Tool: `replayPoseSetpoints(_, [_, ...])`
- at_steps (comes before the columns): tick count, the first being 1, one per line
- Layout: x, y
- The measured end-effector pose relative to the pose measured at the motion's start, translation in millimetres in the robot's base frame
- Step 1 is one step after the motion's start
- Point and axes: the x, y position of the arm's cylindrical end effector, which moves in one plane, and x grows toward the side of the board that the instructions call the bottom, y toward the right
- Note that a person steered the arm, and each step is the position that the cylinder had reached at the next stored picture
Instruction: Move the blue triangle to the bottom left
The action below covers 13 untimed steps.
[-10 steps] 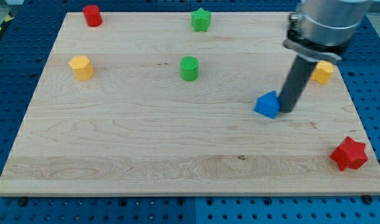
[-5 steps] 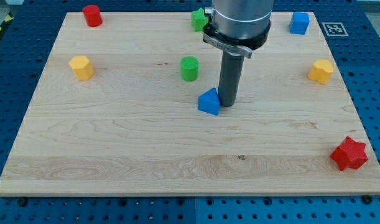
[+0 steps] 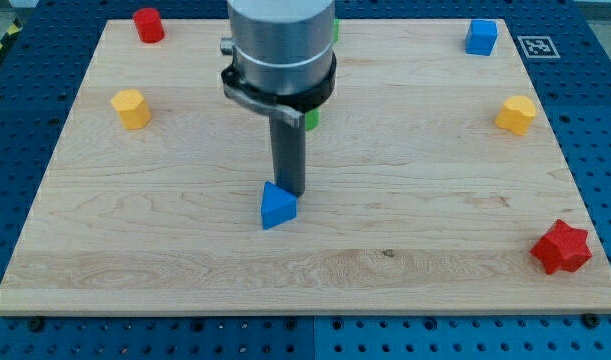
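The blue triangle (image 3: pixel 277 206) lies on the wooden board (image 3: pixel 165 250), a little left of the view's centre and below the middle. My tip (image 3: pixel 290 192) stands right against the triangle's upper right side, touching it. The rod rises from there to the grey arm body, which covers part of the board above.
A red cylinder (image 3: pixel 148 24) sits at the top left and a yellow block (image 3: pixel 131 108) at the left. A green block (image 3: pixel 312 118) is mostly hidden behind the arm. A blue cube (image 3: pixel 480 36) sits at the top right, a yellow block (image 3: pixel 516 115) at the right, a red star (image 3: pixel 561 248) at the bottom right.
My tip has moved left and down across the board, pushing the blue triangle from right of centre to left of centre. The arm now hides the green blocks.
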Motion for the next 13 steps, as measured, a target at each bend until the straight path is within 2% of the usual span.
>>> replayPoseSetpoints(1, [16,-16])
replayPoseSetpoints(4, [88,-16])
replayPoseSetpoints(8, [86,-77])
replayPoseSetpoints(11, [86,-158])
replayPoseSetpoints(12, [80,-148])
replayPoseSetpoints(13, [37,-108])
